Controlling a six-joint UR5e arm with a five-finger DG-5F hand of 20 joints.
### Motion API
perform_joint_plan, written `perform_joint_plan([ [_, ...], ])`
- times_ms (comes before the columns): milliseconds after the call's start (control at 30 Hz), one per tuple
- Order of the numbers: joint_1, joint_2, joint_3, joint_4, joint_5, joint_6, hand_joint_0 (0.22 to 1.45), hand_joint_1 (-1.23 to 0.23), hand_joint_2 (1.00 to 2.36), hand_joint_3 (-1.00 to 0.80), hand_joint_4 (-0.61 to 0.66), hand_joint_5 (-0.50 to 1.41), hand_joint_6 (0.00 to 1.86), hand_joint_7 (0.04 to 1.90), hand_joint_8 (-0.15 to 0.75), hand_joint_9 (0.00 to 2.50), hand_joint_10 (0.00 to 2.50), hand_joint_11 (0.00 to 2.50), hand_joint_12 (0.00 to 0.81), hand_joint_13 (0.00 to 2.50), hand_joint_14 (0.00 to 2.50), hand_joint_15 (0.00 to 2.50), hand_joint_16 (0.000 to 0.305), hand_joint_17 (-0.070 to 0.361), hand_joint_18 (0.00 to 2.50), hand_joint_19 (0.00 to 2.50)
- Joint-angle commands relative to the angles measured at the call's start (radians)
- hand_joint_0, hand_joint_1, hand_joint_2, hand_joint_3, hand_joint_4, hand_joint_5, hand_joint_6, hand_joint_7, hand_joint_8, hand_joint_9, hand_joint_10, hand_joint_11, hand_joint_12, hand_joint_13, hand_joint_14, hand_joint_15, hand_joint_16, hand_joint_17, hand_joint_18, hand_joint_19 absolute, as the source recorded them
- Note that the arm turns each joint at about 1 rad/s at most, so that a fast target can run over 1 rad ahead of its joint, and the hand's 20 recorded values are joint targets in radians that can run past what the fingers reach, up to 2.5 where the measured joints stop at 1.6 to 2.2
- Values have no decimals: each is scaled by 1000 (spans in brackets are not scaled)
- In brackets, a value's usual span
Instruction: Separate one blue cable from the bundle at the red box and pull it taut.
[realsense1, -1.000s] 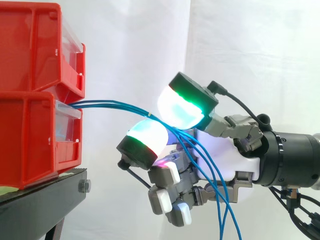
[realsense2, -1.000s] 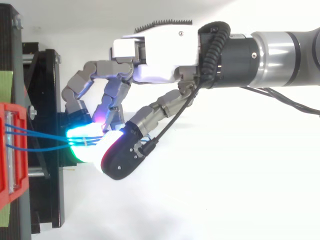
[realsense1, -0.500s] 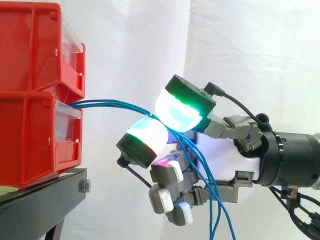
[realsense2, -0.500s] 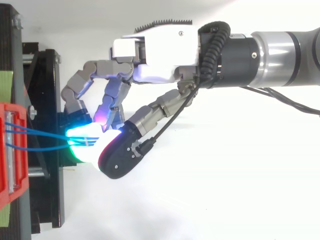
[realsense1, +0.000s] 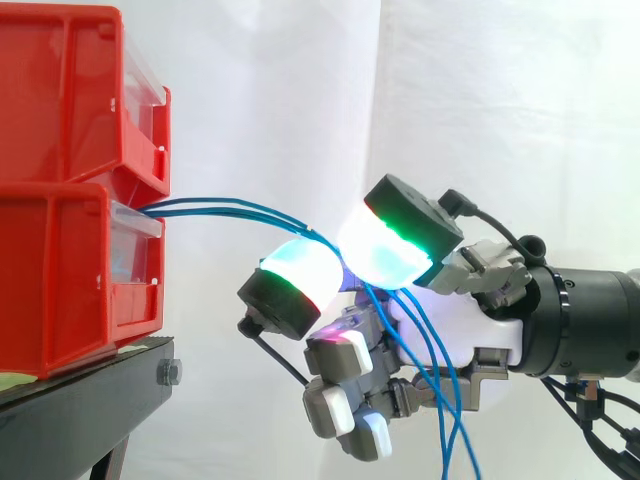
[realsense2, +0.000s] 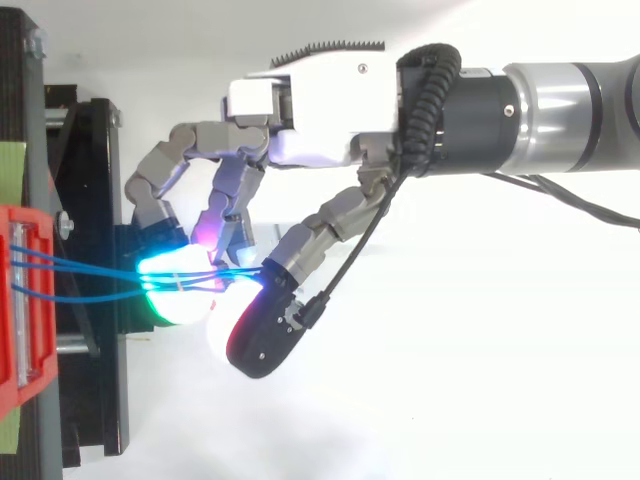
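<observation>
The robot's hand (realsense1: 470, 322), reaching toward the red box (realsense1: 60, 280) from its open front side, is loosened around a bundle of thin blue cables (realsense1: 230, 207): its fingers are curled, and two glowing pads, one lit green along its rim (realsense1: 385, 245) and one cyan with a red edge (realsense1: 300, 270), stand slightly apart with the strands passing between them. The remaining fingers fold in under the palm, lower than the box's top edge, one tip glowing magenta. In the top view the same hand (realsense2: 310, 110) arches over the cables (realsense2: 80, 270), which cross the cyan pad side by side and disappear under the dark-backed fingertip farther from the box. The strands leave the top front lip of the red box, bow gently outward and slightly down to the glowing pads, staying close together the whole way, then drop steeply past the palm on the side away from the box and run out of the bottom of the side view. The arm (realsense2: 560, 105) stretches level away from the box. A second red bin (realsense1: 60, 90) sits stacked directly on the box, and a black stand (realsense1: 80, 400) carries the box from beneath. A white curtain (realsense1: 500, 100) hangs behind the box and the hand.
</observation>
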Motion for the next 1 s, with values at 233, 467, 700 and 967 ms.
perform_joint_plan([
  [233, 0, 0, -1, -2, -1, -11, 538, -587, 1000, -500, -12, -130, 845, 1094, 318, 1111, 25, 909, 373, 967, 24, 675, 51, 115, 962, 937],
  [467, 0, 0, 1, -1, -1, -12, 610, -719, 1015, -310, 2, -137, 848, 1198, 316, 1112, 24, 918, 361, 965, 26, 689, 49, 111, 943, 951],
  [700, 0, 0, -1, -1, -1, -12, 790, -883, 1013, -336, -114, -173, 923, 1361, 304, 1058, 24, 937, 357, 966, 27, 679, 49, 110, 936, 903],
  [967, -2, 0, -1, -1, -10, -12, 817, -904, 1000, -500, -142, -176, 940, 1288, 292, 1076, 26, 940, 351, 1005, 27, 690, 48, 108, 958, 863],
])
